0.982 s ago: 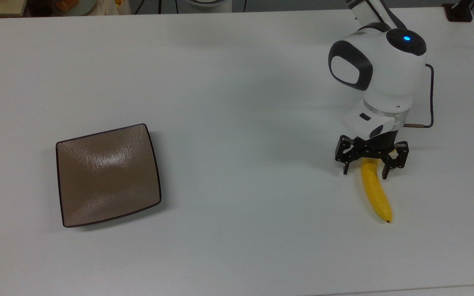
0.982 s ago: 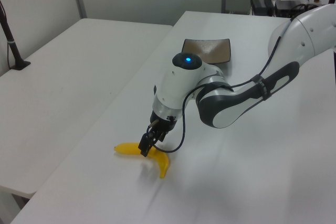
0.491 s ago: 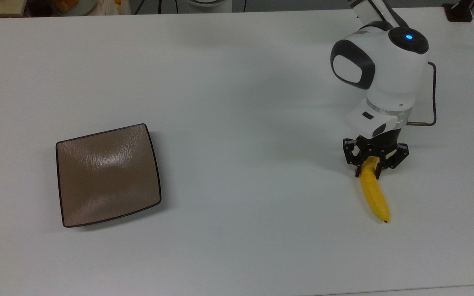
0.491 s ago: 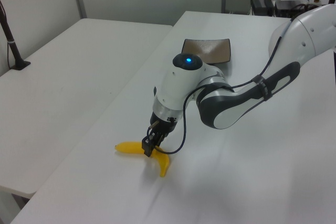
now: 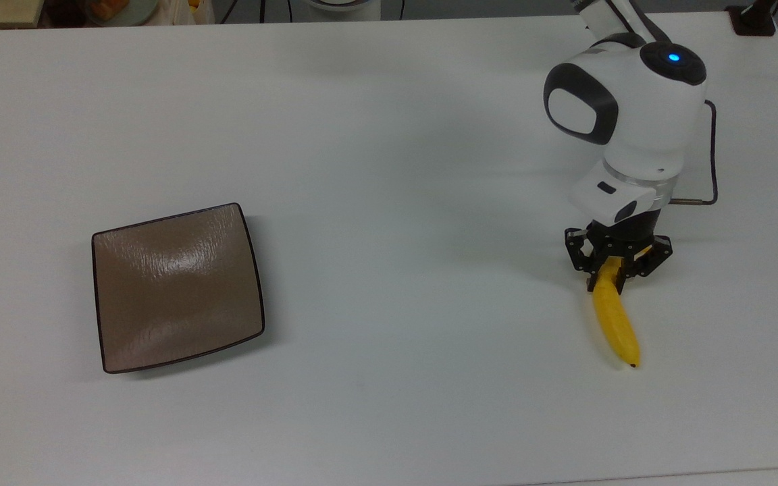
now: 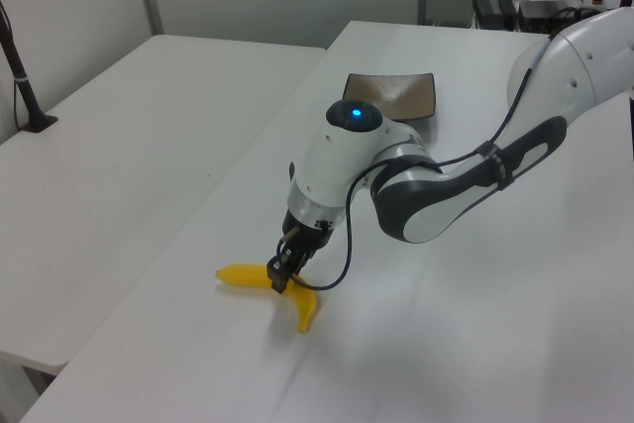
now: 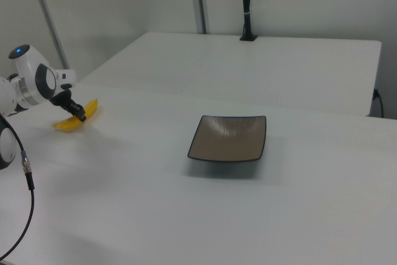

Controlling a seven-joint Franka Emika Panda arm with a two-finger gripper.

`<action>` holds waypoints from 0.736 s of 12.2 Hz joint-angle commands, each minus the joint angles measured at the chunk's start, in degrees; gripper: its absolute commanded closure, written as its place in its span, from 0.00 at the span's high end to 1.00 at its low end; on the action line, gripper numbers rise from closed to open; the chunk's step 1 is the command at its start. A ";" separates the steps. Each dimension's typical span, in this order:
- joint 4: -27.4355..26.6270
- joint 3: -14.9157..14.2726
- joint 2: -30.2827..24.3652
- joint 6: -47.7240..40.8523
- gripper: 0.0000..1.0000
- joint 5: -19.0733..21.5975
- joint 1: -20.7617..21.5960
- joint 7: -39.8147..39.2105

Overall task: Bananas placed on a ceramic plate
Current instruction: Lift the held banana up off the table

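White table [image 5: 375, 135] runs under everything you see, with a second white table [image 6: 119, 146] butted against it on the left view's left, and pale wall panels behind it in the right view. Look first at the fingers [image 5: 621, 278]: they are clenched on the banana [image 5: 616, 322], pinching it near its middle, one black finger on each side of the yellow skin. Your gripper [image 5: 610, 280] points down at the table, and its black linkage spreads out just above the fruit. The banana lies on the tabletop, and in the top view its dark tip points toward the bottom edge. In the left view you can see the gripper [image 6: 278, 277] sitting at the banana's [image 6: 267, 287] bend, with yellow showing on both sides of it. Above the gripper comes the white wrist with its blue light [image 5: 673, 57], and a thin black cable [image 5: 708, 162] loops beside it. The brown square plate [image 5: 176, 287] sits bare, well apart from the banana, toward the top view's left. In the right view the plate [image 7: 229, 138] is near the middle, and the banana [image 7: 74, 118] is far off at the right view's left.
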 commanded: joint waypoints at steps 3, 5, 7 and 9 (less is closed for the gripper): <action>-6.58 0.63 -17.44 -8.18 0.00 -0.45 -1.78 -2.51; -9.90 0.63 -25.07 -12.59 0.00 2.96 -4.15 -8.83; -17.26 0.63 -34.82 -13.21 0.00 8.15 -7.66 -17.34; -20.02 0.63 -41.18 -19.42 0.00 12.98 -11.96 -29.63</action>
